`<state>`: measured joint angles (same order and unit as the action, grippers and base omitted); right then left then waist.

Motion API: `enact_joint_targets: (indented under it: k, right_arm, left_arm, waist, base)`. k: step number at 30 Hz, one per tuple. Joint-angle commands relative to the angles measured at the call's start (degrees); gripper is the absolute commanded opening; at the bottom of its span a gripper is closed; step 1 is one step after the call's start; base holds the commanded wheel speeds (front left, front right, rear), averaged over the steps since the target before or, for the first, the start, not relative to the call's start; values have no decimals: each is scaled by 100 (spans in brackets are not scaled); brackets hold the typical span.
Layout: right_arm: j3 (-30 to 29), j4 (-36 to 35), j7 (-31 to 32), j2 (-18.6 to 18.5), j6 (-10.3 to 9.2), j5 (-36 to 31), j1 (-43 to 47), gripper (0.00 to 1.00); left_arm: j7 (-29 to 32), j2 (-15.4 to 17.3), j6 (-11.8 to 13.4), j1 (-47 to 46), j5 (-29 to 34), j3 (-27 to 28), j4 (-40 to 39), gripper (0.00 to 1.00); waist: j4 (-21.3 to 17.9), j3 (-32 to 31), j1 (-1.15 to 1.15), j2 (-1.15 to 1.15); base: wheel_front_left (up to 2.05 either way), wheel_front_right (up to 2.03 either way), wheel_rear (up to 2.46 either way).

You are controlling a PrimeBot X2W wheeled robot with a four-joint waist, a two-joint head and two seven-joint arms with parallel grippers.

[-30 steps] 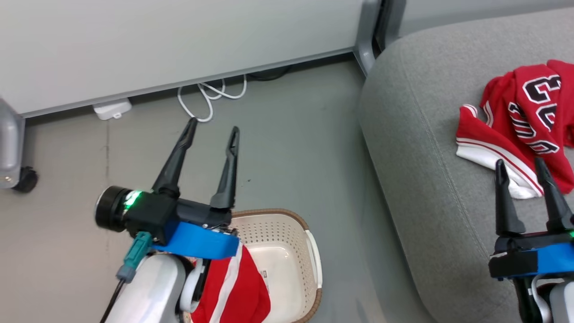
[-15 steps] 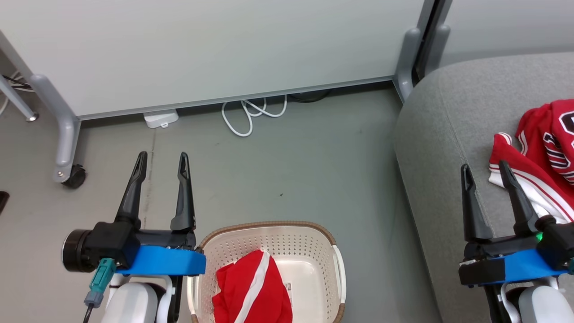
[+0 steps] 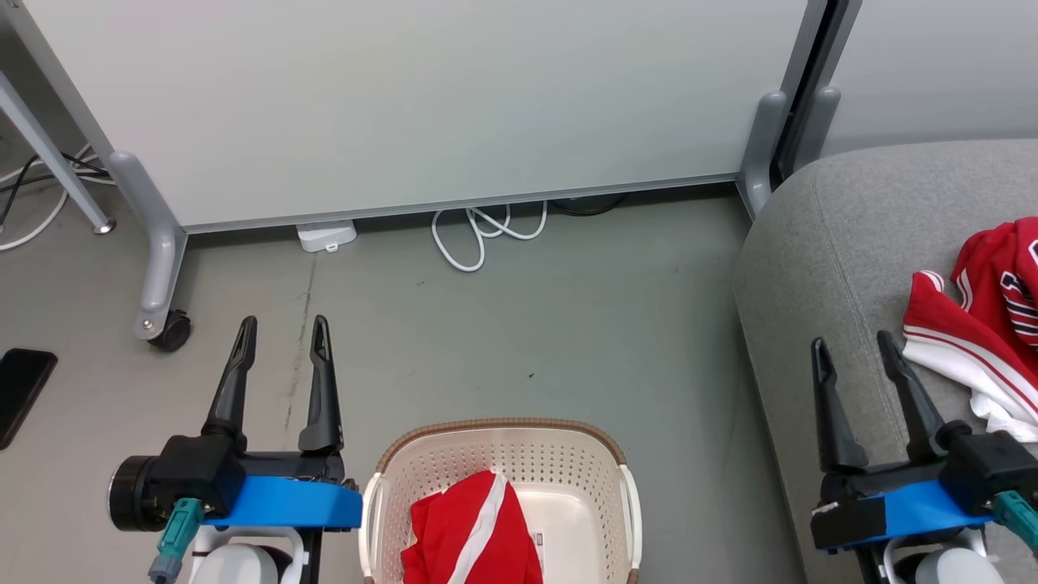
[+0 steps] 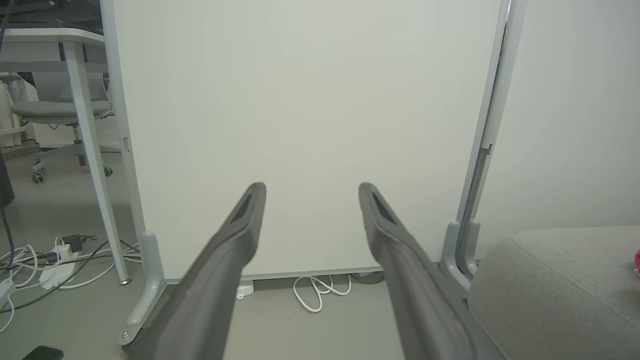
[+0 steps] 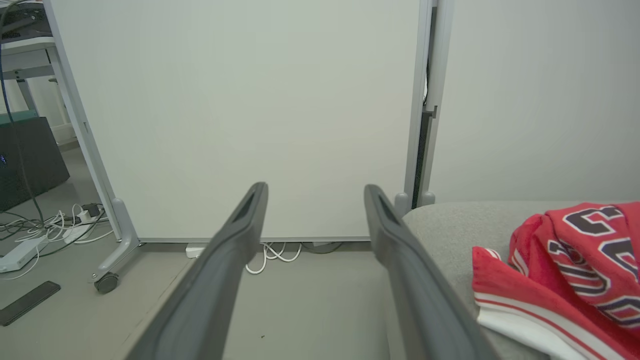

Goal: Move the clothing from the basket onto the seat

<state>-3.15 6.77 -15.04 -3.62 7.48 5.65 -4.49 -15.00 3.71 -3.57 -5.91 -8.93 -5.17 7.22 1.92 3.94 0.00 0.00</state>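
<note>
Clothing [image 3: 466,535], a red garment with a white stripe, lies crumpled in the basket [image 3: 503,423] at the bottom centre of the head view, heaped toward the left wall with the cream bottom bare to its right. A second red garment, a jersey [image 3: 993,324] with dark lettering and a white striped hem, lies bunched on the seat [image 3: 819,259] at the right edge of the frame. The basket stands on the floor [image 3: 568,324], near the seat and to its left; its walls are cream plastic pierced with rows of small holes, its rim is brown with a woven look, and its corners are rounded. The seat is light-grey fabric with a rounded edge and a seam running along it. The floor is smooth and grey. Across the top of the frame stands a pale panel [image 3: 405,105] on grey legs, one with a black caster [image 3: 170,332] at the left; a white cable [image 3: 478,239] loops at its foot, and a flat black slab [image 3: 20,389] lies at the left edge. The left gripper [image 3: 284,324], lower left, is over the floor beside the basket, fingers spread and empty. The right gripper [image 3: 853,342], lower right, is over the seat, just left of the jersey's hem, fingers spread and holding nothing.
</note>
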Motion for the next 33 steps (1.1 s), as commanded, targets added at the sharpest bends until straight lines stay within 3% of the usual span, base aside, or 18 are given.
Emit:
enact_joint_targets:
  k: [1,33]
  right_arm:
    - [19,58,-22,35,3,-20,97,100]
    - [183,225,-22,79,3,121,136,100]
  left_arm:
    - [-27,-14,-43,50,58,40,13,100]
    - [-27,-83,-143,42,111,191,67,100]
  waist:
    - [5,-14,0,0]
    - [2,22,0,0]
  base:
    - [0,0,0]
    - [0,0,0]
